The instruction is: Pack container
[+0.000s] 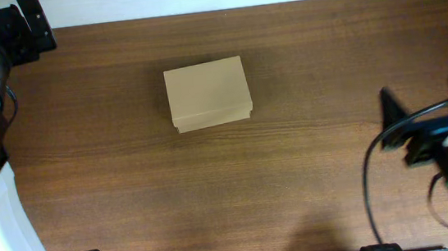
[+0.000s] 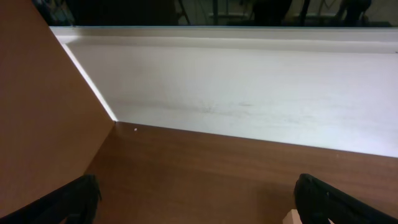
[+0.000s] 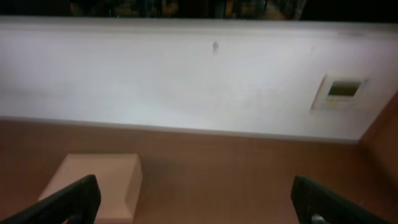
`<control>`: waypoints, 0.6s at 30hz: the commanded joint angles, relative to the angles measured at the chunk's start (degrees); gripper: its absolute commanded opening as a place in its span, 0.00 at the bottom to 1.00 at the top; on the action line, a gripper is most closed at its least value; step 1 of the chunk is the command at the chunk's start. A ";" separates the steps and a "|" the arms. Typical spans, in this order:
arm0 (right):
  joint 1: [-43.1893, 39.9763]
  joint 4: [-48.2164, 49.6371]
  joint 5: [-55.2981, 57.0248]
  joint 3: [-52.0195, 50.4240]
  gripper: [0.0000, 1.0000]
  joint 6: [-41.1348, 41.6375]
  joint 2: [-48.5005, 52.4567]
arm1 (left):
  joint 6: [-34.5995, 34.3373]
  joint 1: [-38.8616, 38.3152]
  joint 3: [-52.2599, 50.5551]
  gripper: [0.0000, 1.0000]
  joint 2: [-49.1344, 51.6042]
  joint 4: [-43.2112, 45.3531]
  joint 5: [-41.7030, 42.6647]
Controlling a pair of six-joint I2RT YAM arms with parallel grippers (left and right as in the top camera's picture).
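Note:
The container is a small plain tan cardboard box with its flap lid shut, lying on the wooden table a little left of centre. It shows at the lower left of the right wrist view, and one corner of it shows at the bottom of the left wrist view. My left gripper is open and empty, far back at the table's left corner. My right gripper is open and empty at the right side, well away from the box.
A white wall runs along the table's far edge. It carries a small white socket plate. A black cable loops from the right arm over the table's front right.

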 commanded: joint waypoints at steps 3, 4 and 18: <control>0.00 6.67 -1.62 -21.22 0.99 0.46 -11.82 | 0.26 -0.02 0.24 1.00 0.13 0.00 -0.63; 0.00 7.96 -1.62 -24.28 0.99 0.46 -13.75 | 0.26 -0.02 0.24 1.00 0.13 0.00 -0.63; 0.00 26.16 -1.57 -63.67 0.99 0.44 -41.00 | 0.26 -0.02 0.24 1.00 0.13 0.00 -0.63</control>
